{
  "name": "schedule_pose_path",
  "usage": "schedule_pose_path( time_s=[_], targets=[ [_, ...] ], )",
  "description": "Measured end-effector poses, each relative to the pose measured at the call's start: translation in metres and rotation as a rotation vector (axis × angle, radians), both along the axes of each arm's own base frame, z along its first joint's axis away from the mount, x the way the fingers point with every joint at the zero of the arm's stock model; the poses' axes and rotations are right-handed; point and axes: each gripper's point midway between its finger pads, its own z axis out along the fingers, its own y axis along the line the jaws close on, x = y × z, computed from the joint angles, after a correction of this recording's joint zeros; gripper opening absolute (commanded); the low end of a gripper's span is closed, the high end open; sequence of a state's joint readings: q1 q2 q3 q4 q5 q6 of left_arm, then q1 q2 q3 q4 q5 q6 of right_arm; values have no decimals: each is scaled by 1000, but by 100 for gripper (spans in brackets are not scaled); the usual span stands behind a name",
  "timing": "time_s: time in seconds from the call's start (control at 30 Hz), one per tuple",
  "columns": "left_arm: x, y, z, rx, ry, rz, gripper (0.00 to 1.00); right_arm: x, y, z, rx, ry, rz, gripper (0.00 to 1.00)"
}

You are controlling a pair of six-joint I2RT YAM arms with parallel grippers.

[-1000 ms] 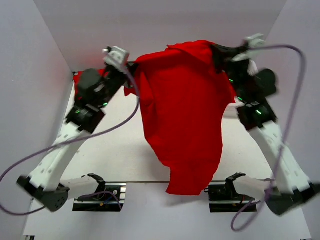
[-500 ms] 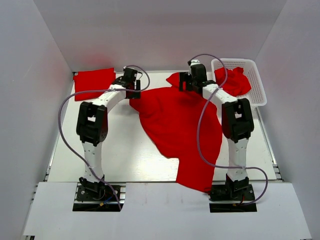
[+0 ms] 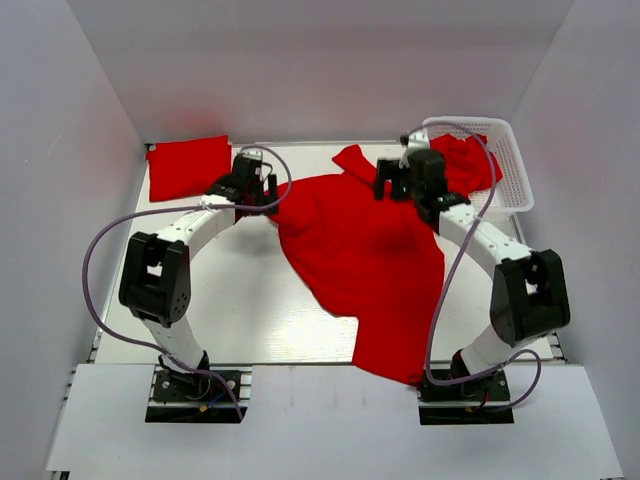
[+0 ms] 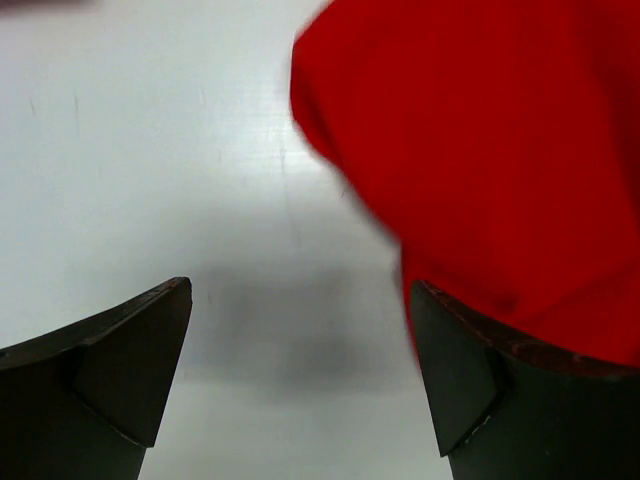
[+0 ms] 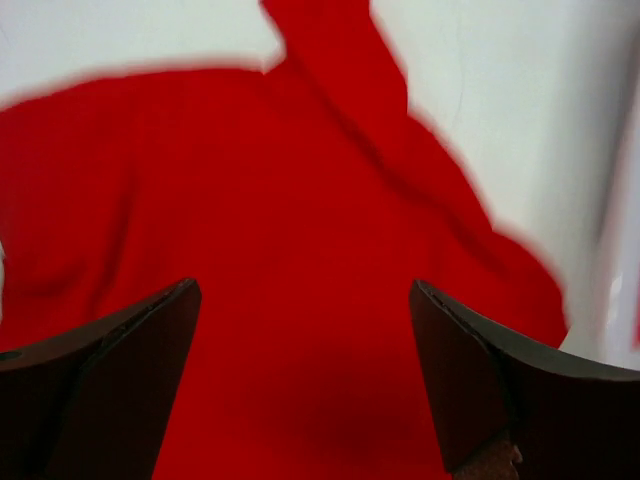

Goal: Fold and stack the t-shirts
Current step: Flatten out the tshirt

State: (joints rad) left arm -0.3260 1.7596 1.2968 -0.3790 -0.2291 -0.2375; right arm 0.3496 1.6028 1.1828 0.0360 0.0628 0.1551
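Left gripper (image 4: 300,300): jaws wide, empty, over the bare table (image 3: 240,300), cloth edge at its right finger
Right gripper (image 5: 305,290): jaws wide, empty, well above the cloth
Spread t-shirt (image 3: 365,260): rumpled mid-table, lower end by the right arm's base
Folded t-shirt (image 3: 188,165): far left corner
Heaped t-shirt (image 3: 470,160): in the basket (image 3: 515,175)
Handling: likely light, limp and quick to crease; best pinched at shoulders or hem corners
Change: a second ago both grippers held the shirt hanging high; now it is released and lying flat
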Motion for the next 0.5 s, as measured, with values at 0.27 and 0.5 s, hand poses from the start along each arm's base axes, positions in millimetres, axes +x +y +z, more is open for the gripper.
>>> schedule_pose_path(
  time_s=[0.27, 0.5],
  targets=[
    [-38, 2, -25, -40, 79, 0, 100, -80, -15, -98, 5, 257, 10, 90],
    [-35, 10, -21, -41, 59, 60, 100, -92, 7, -111, 67, 311, 100, 90]
  ],
)
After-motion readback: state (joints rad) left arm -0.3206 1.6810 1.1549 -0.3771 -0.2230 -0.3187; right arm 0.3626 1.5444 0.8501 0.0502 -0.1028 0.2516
